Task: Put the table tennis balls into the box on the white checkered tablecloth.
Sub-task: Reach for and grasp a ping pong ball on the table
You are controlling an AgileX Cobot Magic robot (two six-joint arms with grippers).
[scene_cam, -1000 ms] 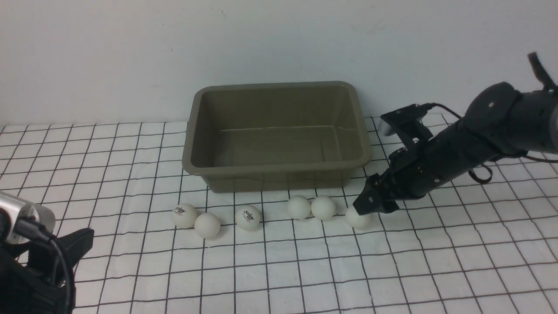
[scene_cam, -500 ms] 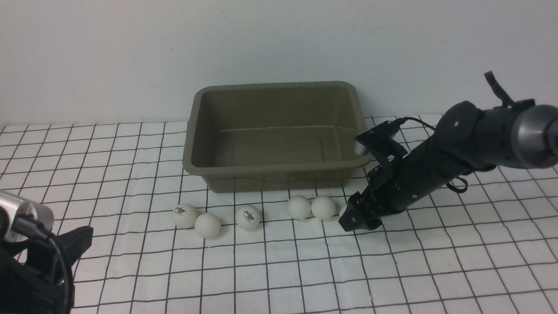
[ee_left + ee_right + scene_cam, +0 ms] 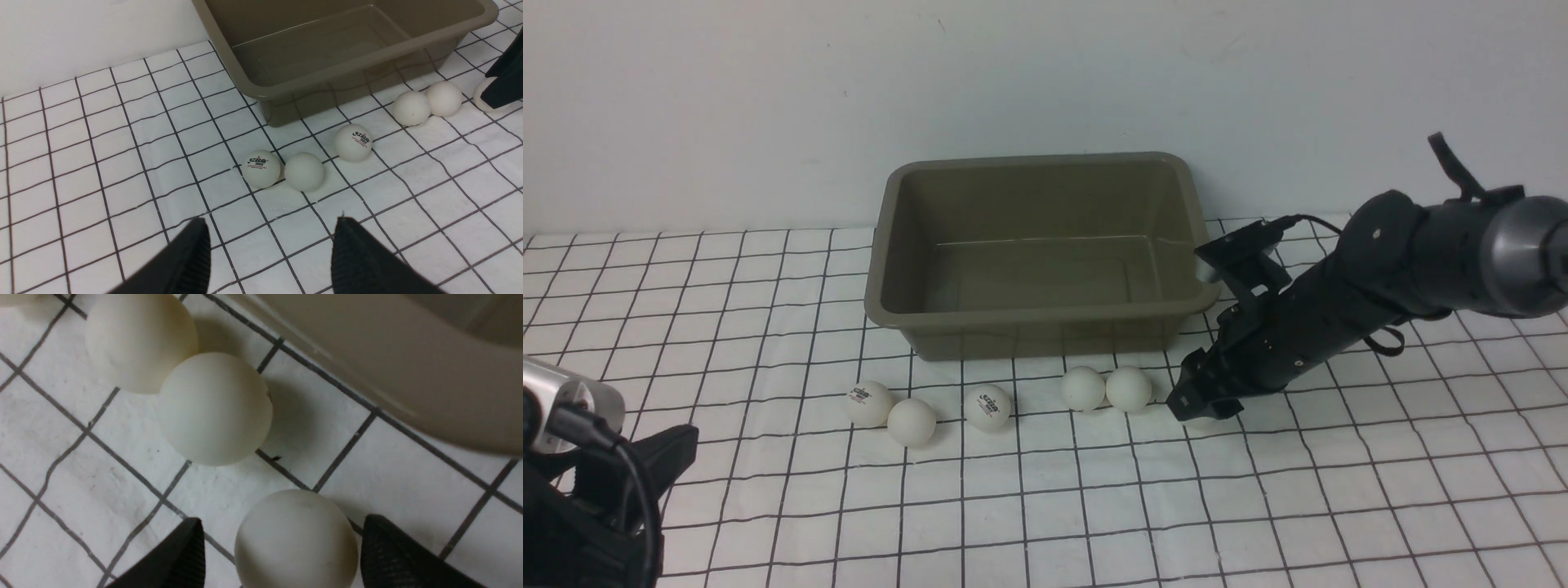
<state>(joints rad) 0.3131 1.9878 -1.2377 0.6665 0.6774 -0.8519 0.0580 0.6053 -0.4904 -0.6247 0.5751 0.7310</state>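
Five table tennis balls [image 3: 869, 403] [image 3: 911, 421] [image 3: 987, 407] [image 3: 1083, 388] [image 3: 1129, 388] lie in a row on the white checkered tablecloth [image 3: 1339, 490], in front of the empty olive-brown box [image 3: 1037, 314]. My right gripper [image 3: 1197, 405] is down over a sixth ball at the right end of the row. That ball [image 3: 296, 539] sits between the open fingers, with a clear gap on one side and the other finger [image 3: 392, 555] close to it. My left gripper [image 3: 270, 220] hangs open near the front left with nothing between its fingers.
The box [image 3: 327, 77] stands against the pale back wall. Two balls [image 3: 215, 408] [image 3: 141, 339] touch each other just beside the ball my right gripper straddles. The box wall [image 3: 388, 363] is close behind it.
My right gripper moved left and down over the rightmost ball, which it now mostly hides in the front view. The left arm and the other balls have not moved.
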